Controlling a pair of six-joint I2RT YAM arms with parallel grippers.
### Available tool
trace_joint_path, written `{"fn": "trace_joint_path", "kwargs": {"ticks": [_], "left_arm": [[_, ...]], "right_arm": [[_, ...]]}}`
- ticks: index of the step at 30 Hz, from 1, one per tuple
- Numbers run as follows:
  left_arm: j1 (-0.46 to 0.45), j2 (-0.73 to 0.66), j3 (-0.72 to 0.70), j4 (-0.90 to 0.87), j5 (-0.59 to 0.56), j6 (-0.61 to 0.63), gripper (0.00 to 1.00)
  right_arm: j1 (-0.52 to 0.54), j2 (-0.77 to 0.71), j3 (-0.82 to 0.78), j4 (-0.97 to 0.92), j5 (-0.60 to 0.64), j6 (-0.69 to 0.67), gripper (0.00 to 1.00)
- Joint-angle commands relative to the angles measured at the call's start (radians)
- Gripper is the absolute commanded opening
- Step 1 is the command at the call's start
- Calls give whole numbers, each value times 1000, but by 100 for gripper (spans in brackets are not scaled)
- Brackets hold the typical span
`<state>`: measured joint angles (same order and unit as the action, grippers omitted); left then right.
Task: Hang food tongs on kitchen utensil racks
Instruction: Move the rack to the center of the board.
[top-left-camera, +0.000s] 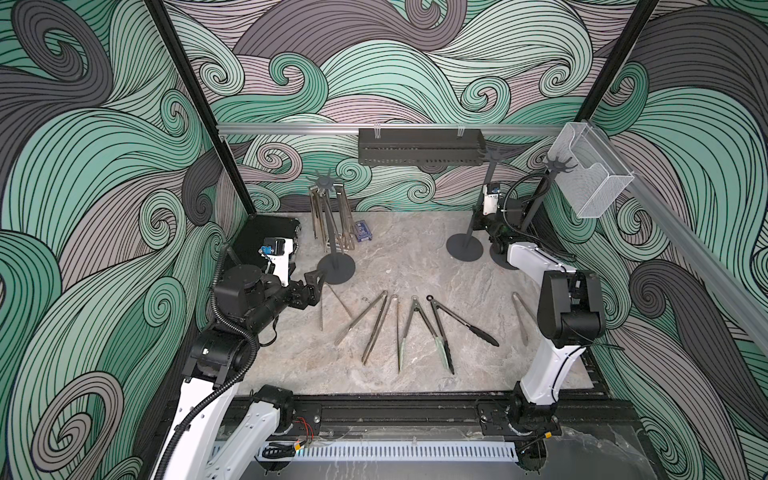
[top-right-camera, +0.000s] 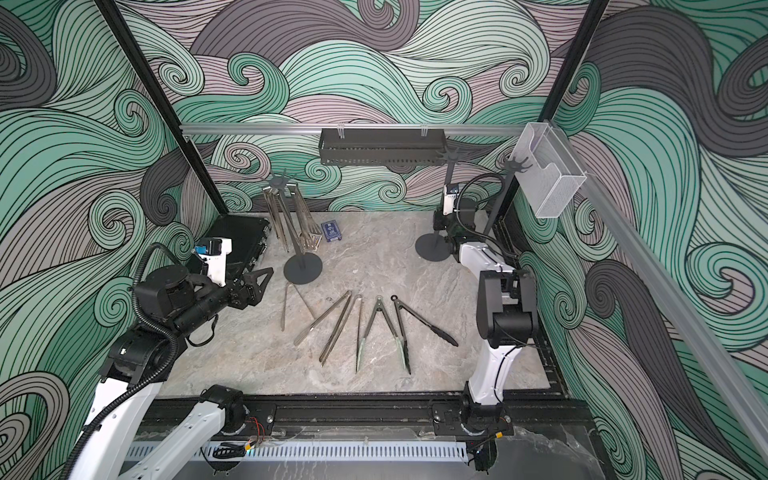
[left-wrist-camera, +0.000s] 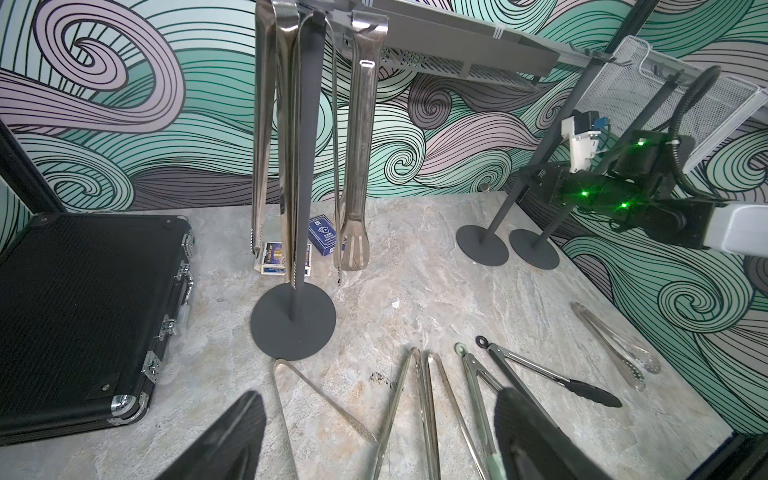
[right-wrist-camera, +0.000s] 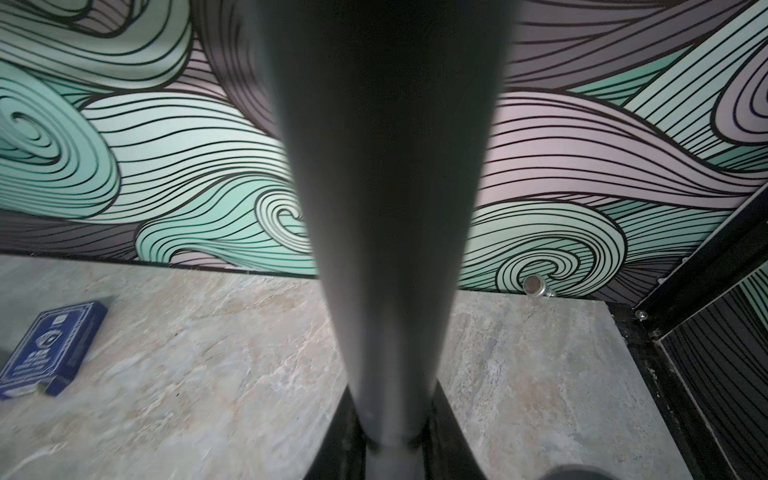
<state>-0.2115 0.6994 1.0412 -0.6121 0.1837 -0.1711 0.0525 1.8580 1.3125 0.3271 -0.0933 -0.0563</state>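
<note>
Filling your right wrist view, a dark rack pole (right-wrist-camera: 386, 208) stands with the right gripper (right-wrist-camera: 390, 419) clamped on it, fingers (right-wrist-camera: 446, 432) pressed to both sides, toward the counter's (top-left-camera: 415, 257) far right corner. Your left gripper (top-left-camera: 313, 284) hangs with jaws wide apart, holding nothing, near the disc base of the left rack (top-left-camera: 336, 268). Hung tongs (top-left-camera: 345, 216) dangle from that rack's crown of hooks; six loose tongs (top-left-camera: 484, 336) lie fanned on the counter at front centre, hinges toward the back wall, one off to the right.
</note>
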Motion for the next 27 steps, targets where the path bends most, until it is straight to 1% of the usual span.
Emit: {"fn": "trace_joint_path", "kwargs": {"ticks": [1,5,10,13,19,27], "left_arm": [[5,13,-17,17,-5,-34,85],[5,-2,-33,25,-1,-45,85],[5,-25,-48,17,-3,-48,85],[5,-34,-57,13,-3,-51,85],[5,-35,-61,3,-9,-46,85],[4,-30,-62,4,-9,-43,85]], "right_arm": [[47,-133,-38,69,-67,-5,0],[134,-220,-101,93,-67,-29,0],[251,-250,-126,144,-45,-35,0],[302,-228,-113,179,-37,-22,0],[365,-155,-66,201,-32,-13,0],[409,-72,-29,215,-31,-22,0]]}}
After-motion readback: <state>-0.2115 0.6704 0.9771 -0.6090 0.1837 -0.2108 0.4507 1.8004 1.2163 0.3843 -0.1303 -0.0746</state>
